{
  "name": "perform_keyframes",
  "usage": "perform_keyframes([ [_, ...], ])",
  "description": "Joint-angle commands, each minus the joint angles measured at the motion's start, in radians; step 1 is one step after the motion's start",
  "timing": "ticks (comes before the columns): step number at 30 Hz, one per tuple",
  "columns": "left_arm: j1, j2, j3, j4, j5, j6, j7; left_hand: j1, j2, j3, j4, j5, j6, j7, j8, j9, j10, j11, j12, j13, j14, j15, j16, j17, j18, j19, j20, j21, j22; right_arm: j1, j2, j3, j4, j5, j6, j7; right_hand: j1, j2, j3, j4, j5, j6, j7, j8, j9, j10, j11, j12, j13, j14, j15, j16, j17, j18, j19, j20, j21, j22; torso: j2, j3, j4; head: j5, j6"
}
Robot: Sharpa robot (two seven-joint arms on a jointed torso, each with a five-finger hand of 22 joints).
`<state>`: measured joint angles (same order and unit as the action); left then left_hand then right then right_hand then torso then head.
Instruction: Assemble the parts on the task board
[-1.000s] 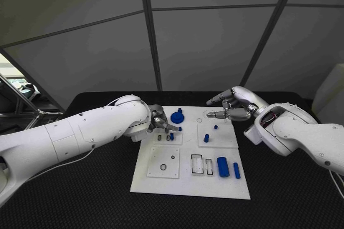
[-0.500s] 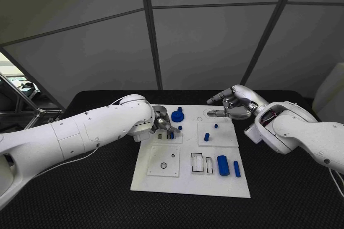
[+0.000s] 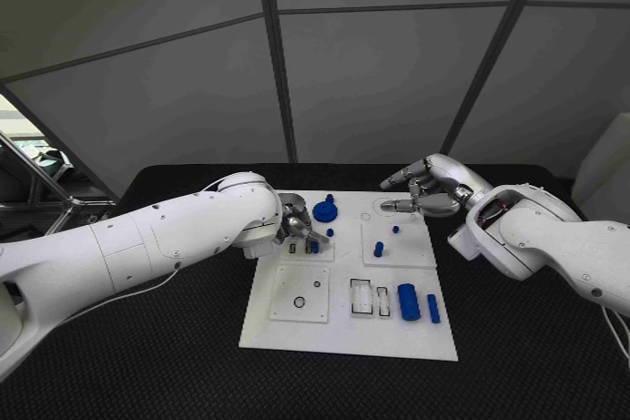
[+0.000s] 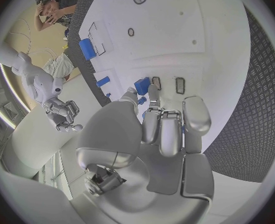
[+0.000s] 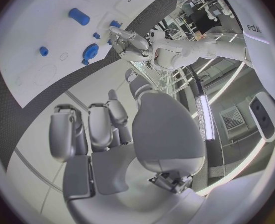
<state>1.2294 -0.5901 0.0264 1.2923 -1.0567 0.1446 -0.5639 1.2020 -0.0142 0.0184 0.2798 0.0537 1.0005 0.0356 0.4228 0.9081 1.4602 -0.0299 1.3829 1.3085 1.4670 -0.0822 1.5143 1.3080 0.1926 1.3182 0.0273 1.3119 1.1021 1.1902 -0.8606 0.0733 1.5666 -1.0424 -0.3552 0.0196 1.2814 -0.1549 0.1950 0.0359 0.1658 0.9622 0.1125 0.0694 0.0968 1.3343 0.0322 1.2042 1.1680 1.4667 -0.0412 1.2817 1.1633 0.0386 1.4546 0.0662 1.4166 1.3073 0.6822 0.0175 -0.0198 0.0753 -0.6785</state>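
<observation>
Lying across the middle of the picture is the black tabletop (image 3: 157,365), and on it sits the white task board (image 3: 348,333). Both white arms come next in size, one from each side. The left hand (image 3: 296,221) is over the upper left part of the board, with its fingers (image 4: 165,129) curled close together, right by a small blue peg (image 3: 314,249) beside two little slots. I cannot tell if they pinch the peg or only touch it. The right hand (image 3: 418,199) hovers at the upper right of the board; its fingers look bent with gaps between them, holding nothing.

On the board, a round blue knob (image 3: 324,213) sits near the top middle. A fat blue cylinder (image 3: 409,305) and a thin blue bar (image 3: 433,311) lie at the lower right.

These blue parts look hard, light and smooth, so they may slip. Pinching each one by its two sides seems best.
</observation>
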Motion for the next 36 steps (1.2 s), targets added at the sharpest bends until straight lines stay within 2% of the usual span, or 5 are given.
perform_keyframes([
  [1,0.002,0.0,0.0,0.006,-0.005,0.015,-0.004,0.013,0.004,0.005,-0.001,-0.001,0.003,-0.002,-0.006,0.008,0.021,-0.001,0.008,0.156,0.085,-0.004,0.003,0.205,-0.1,-0.002,0.0,0.005,0.004,0.002,0.002,0.001,-0.001,0.0,0.007,-0.001,-0.01,0.002,-0.003,-0.001,0.005,0.007,0.003,-0.003,0.001,0.004,-0.002,-0.003,-0.001,0.012,-0.004,-0.005,0.001,0.016,-0.005,0.0,-0.003,0.035,0.0,-0.0004,0.0,0.001,0.0],
  [10,0.002,-0.004,0.0,0.013,-0.005,0.006,0.0,0.077,0.034,0.037,-0.028,0.059,0.004,-0.01,-0.017,0.047,0.024,-0.007,0.006,0.162,0.086,-0.008,0.006,0.209,-0.1,-0.004,-0.003,0.009,0.013,0.002,0.006,0.001,-0.006,-0.002,0.009,-0.002,-0.011,0.003,-0.003,-0.001,0.005,0.008,0.003,-0.003,0.001,0.005,-0.002,0.0,0.001,0.012,-0.004,-0.005,0.002,0.016,-0.004,0.0,-0.003,0.035,0.001,-0.0006,0.0005,0.0,-0.003],
  [15,0.002,-0.007,0.0,0.015,-0.005,-0.002,0.008,0.132,0.048,0.074,-0.066,0.143,-0.003,-0.013,-0.034,0.069,0.021,-0.01,-0.002,0.163,0.086,-0.011,0.003,0.207,-0.099,-0.008,-0.006,0.007,0.013,0.002,0.009,0.001,-0.009,-0.003,0.01,-0.002,-0.011,0.003,-0.003,-0.001,0.005,0.008,0.003,-0.003,0.001,0.005,-0.002,0.0,0.001,0.012,-0.004,-0.005,0.002,0.016,-0.004,0.0,-0.003,0.035,0.0,-0.0003,0.0009,0.001,-0.005],
  [21,0.002,-0.013,0.0,0.023,0.008,-0.017,0.021,0.181,0.044,0.168,-0.123,0.329,-0.009,-0.005,-0.062,0.103,0.023,-0.008,-0.009,0.166,0.087,-0.01,0.006,0.211,-0.099,-0.01,-0.009,0.008,0.021,0.002,0.012,0.001,-0.014,-0.003,0.01,-0.001,-0.012,0.005,-0.002,0.0,0.006,0.008,0.002,-0.002,0.001,0.006,-0.002,0.0,0.001,0.013,-0.004,-0.004,0.003,0.016,-0.004,0.0,-0.004,0.035,0.0,-0.0001,0.0002,0.002,-0.006],
  [36,0.0,-0.067,0.002,0.093,0.051,-0.122,0.074,0.128,0.006,0.32,-0.205,0.365,0.008,-0.004,-0.087,0.173,0.033,-0.006,-0.01,0.176,0.09,-0.008,0.014,0.22,-0.103,0.0,-0.004,0.018,0.049,0.002,0.013,0.001,-0.023,-0.002,0.008,0.006,-0.013,0.007,-0.001,0.0,0.006,0.009,0.002,-0.002,0.002,0.006,-0.002,0.001,0.002,0.013,-0.004,-0.005,0.003,0.016,-0.003,-0.001,-0.004,0.034,0.0,0.0008,0.0014,0.006,-0.006],
])
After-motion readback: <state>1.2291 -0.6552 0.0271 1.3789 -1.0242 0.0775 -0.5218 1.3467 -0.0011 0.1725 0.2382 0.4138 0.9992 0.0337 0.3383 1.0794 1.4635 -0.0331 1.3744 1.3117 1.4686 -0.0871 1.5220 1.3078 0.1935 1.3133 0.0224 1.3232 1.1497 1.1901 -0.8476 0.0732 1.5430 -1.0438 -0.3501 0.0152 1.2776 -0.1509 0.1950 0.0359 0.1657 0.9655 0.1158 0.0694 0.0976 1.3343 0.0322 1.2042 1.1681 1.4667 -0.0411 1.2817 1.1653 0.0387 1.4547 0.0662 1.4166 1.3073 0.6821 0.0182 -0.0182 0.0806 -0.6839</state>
